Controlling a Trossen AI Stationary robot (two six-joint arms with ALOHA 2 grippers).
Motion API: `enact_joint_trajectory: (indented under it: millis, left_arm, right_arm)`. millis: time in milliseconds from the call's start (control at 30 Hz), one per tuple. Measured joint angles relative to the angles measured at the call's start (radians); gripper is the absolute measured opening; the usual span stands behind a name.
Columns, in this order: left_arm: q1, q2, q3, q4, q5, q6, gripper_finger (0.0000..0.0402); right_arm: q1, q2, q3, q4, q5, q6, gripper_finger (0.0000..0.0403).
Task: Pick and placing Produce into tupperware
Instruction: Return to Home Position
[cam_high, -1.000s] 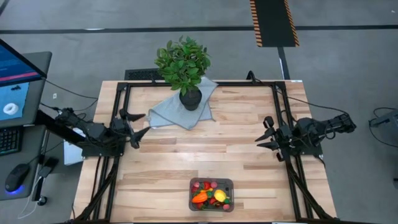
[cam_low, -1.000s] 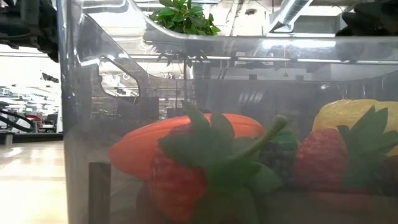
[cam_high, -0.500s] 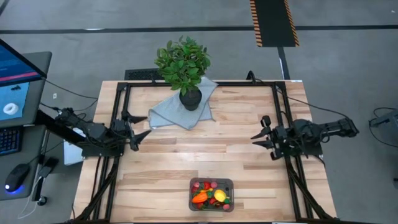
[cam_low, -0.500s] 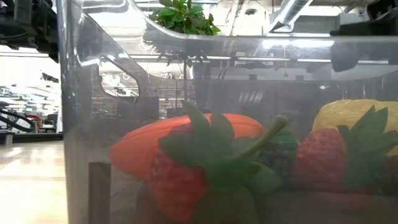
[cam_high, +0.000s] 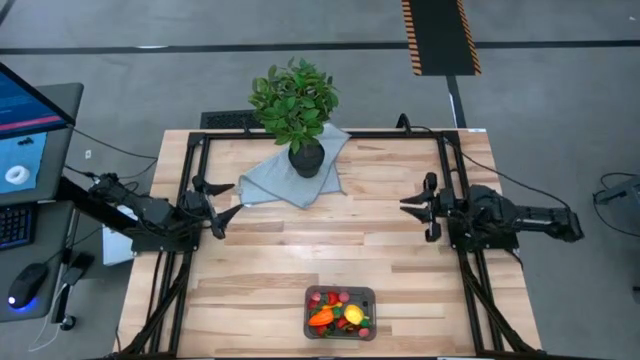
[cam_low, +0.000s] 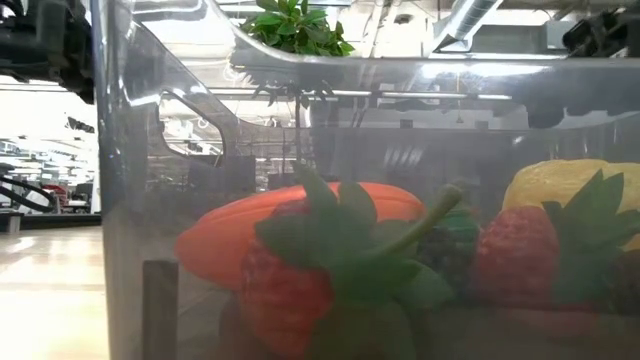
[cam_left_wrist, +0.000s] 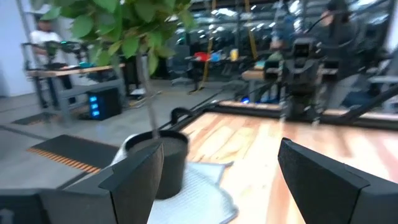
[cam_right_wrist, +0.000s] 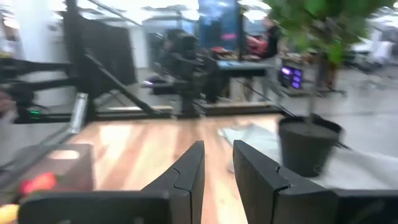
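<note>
A pale wooden table (cam_high: 330, 245) edged with black rails stands on a grey floor, and a leafy potted plant (cam_high: 293, 100) sits at the middle of its far edge, its black pot resting on a crumpled blue-grey cloth (cam_high: 270, 185). Well apart from the plant, at the opposite edge of the table and slightly to the plant's right, lies the clear tupperware (cam_high: 340, 290) with the produce gathered inside it. From above, an orange carrot (cam_high: 321, 318) and a yellow lemon (cam_high: 353, 316) show plainly among small red and pink pieces. In the low view the tub's wall fills the picture, and behind it the carrot lies behind a red strawberry (cam_low: 285, 295) with green leaves. A second strawberry (cam_low: 515, 255) sits below the lemon, with a dark berry (cam_low: 452, 245) between the two. The left gripper (cam_high: 236, 197) hangs just left of the plant's cloth, its fingers spread wide and empty. The right gripper (cam_high: 405, 207) hangs well to the right of the plant, turned toward the table's middle. In the right wrist view its fingers (cam_right_wrist: 186, 171) stand only narrowly parted, with nothing between them.
</note>
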Motion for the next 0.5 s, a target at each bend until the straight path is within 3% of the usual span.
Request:
enact_joint_trajectory:
  millis: [100,167,267,400,500]
  left_arm:
    - [0.000,0.000,-0.003,-0.042,-0.074,-0.028,0.0307]
    - [0.002,0.000,-0.016,-0.048,-0.047,-0.060,0.0307]
    - [0.003,0.001,-0.018,-0.060,0.191,-0.082,0.0307]
    - [0.003,0.004,-0.021,-0.069,0.391,-0.147,0.0307]
    - [0.003,0.004,-0.021,-0.078,0.538,-0.174,0.0307]
  right_arm:
    - [-0.055,0.000,0.000,-0.022,-0.004,0.013,0.0108]
    - [-0.077,0.000,0.000,-0.019,-0.008,0.010,0.0108]
    - [-0.100,0.000,0.000,-0.020,-0.010,0.010,0.0108]
    - [-0.107,0.000,0.000,-0.019,-0.025,0.011,0.0108]
    - [-0.097,0.000,0.000,-0.002,-0.099,0.011,0.0108]
